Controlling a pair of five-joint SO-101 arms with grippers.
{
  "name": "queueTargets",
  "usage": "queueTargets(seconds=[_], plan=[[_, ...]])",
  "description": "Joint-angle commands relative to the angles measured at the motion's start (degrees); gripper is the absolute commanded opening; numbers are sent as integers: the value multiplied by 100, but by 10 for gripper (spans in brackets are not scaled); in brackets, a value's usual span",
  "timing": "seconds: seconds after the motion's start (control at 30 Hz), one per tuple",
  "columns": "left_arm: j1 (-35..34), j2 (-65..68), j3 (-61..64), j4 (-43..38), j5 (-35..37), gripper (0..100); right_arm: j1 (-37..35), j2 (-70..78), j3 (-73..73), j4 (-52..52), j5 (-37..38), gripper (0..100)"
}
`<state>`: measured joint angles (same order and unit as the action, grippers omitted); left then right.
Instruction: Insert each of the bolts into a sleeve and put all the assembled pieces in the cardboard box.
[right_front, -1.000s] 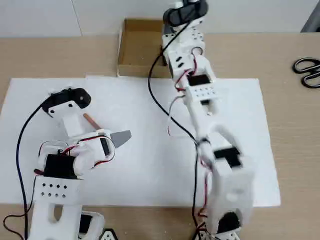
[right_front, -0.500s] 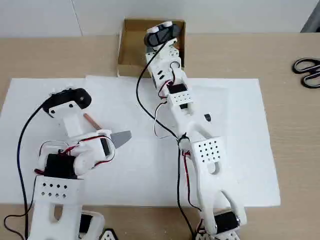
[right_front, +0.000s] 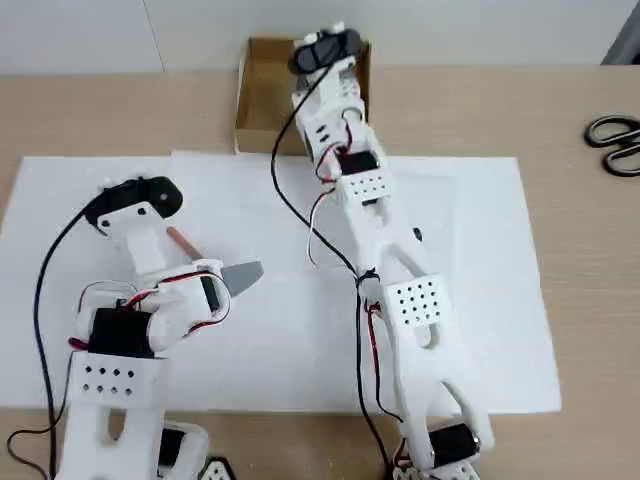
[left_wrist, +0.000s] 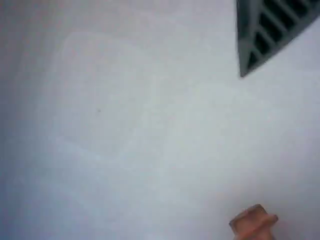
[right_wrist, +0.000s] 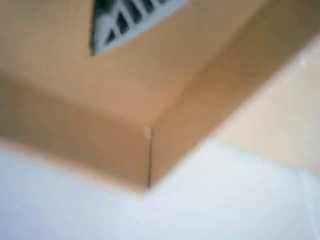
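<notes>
A brown bolt (right_front: 183, 243) lies on the white paper beside my left arm, and its head (left_wrist: 252, 223) also shows in the left wrist view. My left gripper (right_front: 245, 272) rests low over the paper, just right of the bolt and apart from it. The cardboard box (right_front: 262, 100) stands at the table's far edge. My right arm stretches across the paper, with my right gripper (right_front: 322, 52) above the box's right half. The box's near corner (right_wrist: 148, 150) and white paper (right_wrist: 150, 70) appear in the right wrist view. Nothing held is visible at either gripper.
White paper (right_front: 290, 330) covers the middle of the wooden table (right_front: 560, 110). Scissors (right_front: 615, 142) lie at the far right edge. The right arm's body (right_front: 400, 290) spans the paper from the front edge to the box.
The right arm swung left and lowered, bringing its gripper from right of the box to over it. The left arm and the bolt stayed still.
</notes>
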<state>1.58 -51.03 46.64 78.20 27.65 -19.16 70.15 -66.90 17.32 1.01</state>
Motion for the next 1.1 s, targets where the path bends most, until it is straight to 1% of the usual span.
queueTargets(seconds=[0.0,0.17,0.3,0.5,0.67,0.73,0.9,1.07], plan=[[-9,-97,-22,-105,0,344,127,-180,-1275,927,62,195],[-9,-97,-22,-105,0,344,268,-189,-3024,2809,62,194],[-9,-97,-22,-105,0,344,505,-523,-2971,3987,62,194],[-9,-97,-31,-97,0,344,760,-1930,-2954,6246,26,194],[-9,-97,-31,-88,0,344,963,-2721,-2945,7653,26,194],[-9,-97,-31,-88,0,344,1077,-2949,-2945,7908,35,194],[-9,-97,-31,-88,0,344,1719,-3451,-2945,7943,35,194],[-9,-97,-48,-88,0,344,1974,-4048,-2945,7978,62,194]])
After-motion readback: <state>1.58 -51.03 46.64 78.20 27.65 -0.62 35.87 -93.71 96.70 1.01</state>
